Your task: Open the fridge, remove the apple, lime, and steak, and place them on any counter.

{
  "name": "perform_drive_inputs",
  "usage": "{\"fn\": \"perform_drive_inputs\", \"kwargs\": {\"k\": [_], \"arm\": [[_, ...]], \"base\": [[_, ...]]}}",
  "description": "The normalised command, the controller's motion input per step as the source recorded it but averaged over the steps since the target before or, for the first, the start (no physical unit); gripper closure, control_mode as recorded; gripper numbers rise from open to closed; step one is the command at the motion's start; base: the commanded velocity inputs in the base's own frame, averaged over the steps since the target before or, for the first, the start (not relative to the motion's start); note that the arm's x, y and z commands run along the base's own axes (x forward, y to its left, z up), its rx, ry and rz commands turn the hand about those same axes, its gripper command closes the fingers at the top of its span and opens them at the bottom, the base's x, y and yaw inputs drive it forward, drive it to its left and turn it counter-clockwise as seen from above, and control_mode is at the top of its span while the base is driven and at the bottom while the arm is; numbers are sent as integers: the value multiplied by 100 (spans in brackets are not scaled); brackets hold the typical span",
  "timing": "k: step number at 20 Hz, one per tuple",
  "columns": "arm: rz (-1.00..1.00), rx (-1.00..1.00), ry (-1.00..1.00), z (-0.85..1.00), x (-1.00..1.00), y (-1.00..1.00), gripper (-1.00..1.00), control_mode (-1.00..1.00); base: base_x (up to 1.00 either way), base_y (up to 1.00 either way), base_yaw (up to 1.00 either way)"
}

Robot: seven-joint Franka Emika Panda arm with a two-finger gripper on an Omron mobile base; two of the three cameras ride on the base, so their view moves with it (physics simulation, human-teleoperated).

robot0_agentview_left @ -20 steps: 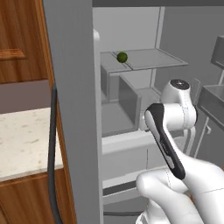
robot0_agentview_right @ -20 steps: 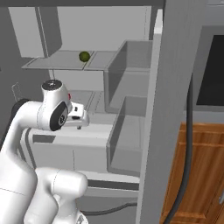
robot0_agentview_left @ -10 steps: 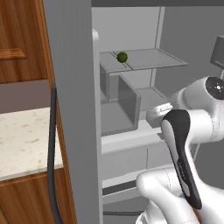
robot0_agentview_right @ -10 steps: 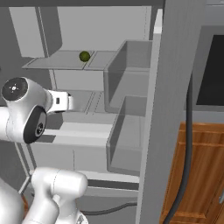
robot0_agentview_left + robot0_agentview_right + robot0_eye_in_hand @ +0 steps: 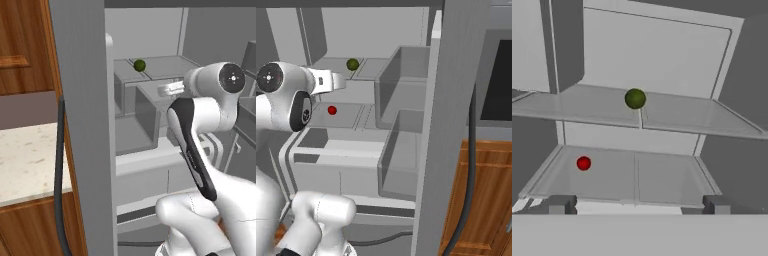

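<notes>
Facing into the open fridge (image 5: 436,125), the end effector (image 5: 637,207) (spread wide, holding nothing) has the apple (image 5: 583,163) ahead on the lower shelf, near its left edge, below the lime (image 5: 635,98).

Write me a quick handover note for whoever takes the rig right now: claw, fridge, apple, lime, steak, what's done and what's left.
Claw: open, holding nothing, facing into the fridge.
Fridge: doors open, shelves in view.
Lime: on the upper shelf, near its middle seam.
Apple: on the shelf below, toward the left in the hand view.
Steak: I can't spot it from these views.
Counter: cream top beside the fridge.
Done: fridge opened.
Left: take out the apple, lime and steak, and set each on a counter.
</notes>
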Motion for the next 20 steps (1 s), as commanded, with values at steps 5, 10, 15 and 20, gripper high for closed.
{"fn": "perform_drive_inputs", "kwargs": {"k": [5, 10, 15, 20], "arm": [[-7, 3, -9, 63, 98, 17, -100, -100], [-5, 3, 3, 4, 100, 9, -100, -100], [-2, 5, 9, -16, 99, 8, -100, -100], [-1, 9, 15, -16, 87, 2, -100, -100]], "base": [[0, 0, 0], [0, 0, 0], [0, 0, 0], [0, 0, 0]]}}
